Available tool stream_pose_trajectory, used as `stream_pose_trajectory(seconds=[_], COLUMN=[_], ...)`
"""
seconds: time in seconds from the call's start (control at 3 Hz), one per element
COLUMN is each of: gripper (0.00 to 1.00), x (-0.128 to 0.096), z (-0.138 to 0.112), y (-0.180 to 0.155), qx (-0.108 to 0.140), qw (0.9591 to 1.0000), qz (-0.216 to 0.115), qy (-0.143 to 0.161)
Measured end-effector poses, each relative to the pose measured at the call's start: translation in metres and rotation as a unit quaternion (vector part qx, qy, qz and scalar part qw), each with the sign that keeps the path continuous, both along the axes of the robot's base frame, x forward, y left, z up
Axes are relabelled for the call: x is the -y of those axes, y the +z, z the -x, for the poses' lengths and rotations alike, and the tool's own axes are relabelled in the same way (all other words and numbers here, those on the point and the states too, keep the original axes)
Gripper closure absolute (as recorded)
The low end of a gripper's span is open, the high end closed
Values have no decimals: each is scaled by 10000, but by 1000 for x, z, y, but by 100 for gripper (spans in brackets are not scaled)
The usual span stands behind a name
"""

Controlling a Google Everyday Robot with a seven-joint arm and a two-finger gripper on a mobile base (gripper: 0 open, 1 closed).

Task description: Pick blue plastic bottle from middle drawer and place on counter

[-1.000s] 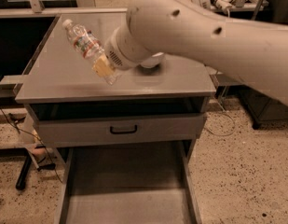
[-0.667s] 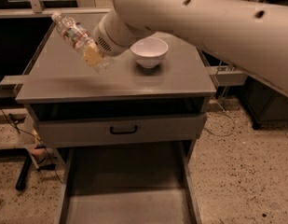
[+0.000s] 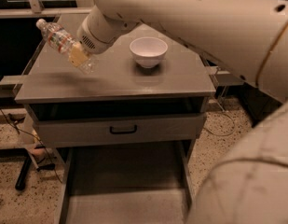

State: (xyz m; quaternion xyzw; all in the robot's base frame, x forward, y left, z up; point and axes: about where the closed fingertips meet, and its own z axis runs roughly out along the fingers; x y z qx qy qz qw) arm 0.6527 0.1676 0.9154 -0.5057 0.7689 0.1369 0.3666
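Gripper [image 3: 79, 56] position: above the left part of the counter [image 3: 120, 80], at the end of the arm [image 3: 190, 17] that reaches in from the right. Its fingers are clamped on the lower body of the blue plastic bottle [image 3: 59, 38]; one yellowish pad [image 3: 76, 54] shows against the clear wall.

Bottle attitude: tilted, white cap toward the upper left, base toward the lower right. It hangs clear of the counter, with a soft shadow on the surface beneath it.

Change from 0.7 s ago: gripper and bottle have shifted left and slightly lower, with the cap now closer to the counter's left edge. Tilt is much the same.

The white bowl [image 3: 148, 51] stands upright on the counter, right of the bottle and well apart from it — unmoved.

Below the counter, the drawer front [image 3: 78, 133] with its black handle [image 3: 123, 129] sits slightly out. The middle drawer [image 3: 127, 195] remains pulled out toward the near side, its flat floor exposed.
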Motion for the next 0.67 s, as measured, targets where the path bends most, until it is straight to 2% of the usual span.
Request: stream_pose_trajectory(seconds=[0.67], gripper=[100], x=[-36], z=[2], y=[-44], qx=[-462], qw=[9966], qz=[393], qy=[561])
